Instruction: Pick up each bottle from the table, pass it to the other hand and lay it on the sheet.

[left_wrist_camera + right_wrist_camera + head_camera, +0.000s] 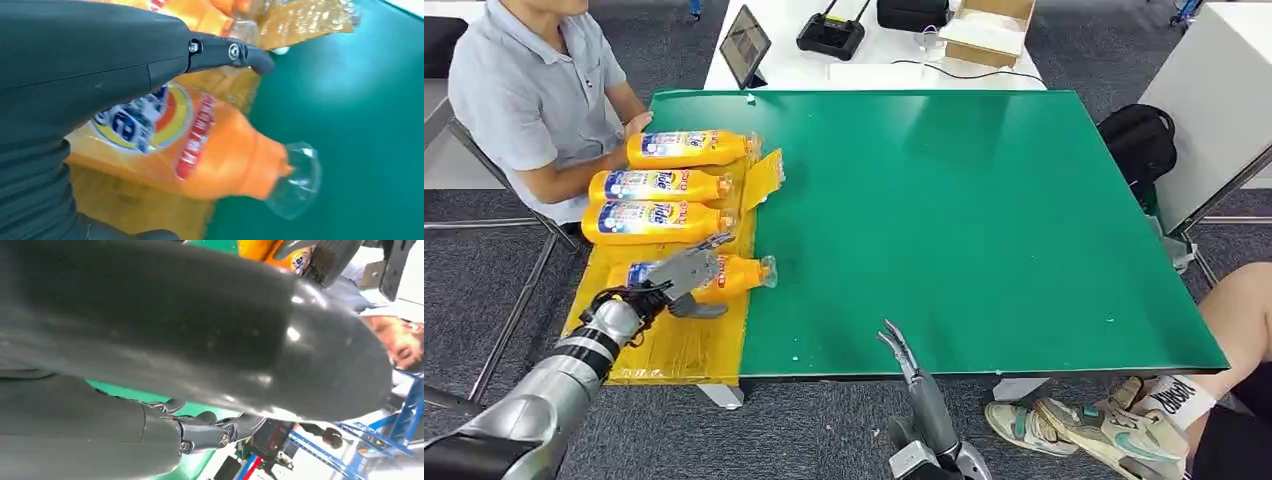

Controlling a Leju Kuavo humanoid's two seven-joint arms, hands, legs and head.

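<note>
Three orange bottles point(689, 148) point(659, 185) point(659, 220) lie side by side on the yellow sheet point(674, 345) at the left end of the green table point(944, 220). A fourth orange bottle point(742, 275) point(215, 150) lies on the sheet nearer me, its clear cap reaching over the green. My left hand point(682, 275) straddles this bottle's body. Its fingers point(225, 52) are stretched out, with sheet showing between them and the bottle. My right hand point(902, 352) point(200, 330) hovers at the table's front edge, fingers straight, holding nothing.
A person point(524, 90) sits at the table's far left with a hand beside the top bottle. A tablet point(746, 45), a controller point(832, 35) and a box point(989, 30) stand on the white table behind. A black backpack point(1139, 140) and another person's shoes point(1114, 425) are on the right.
</note>
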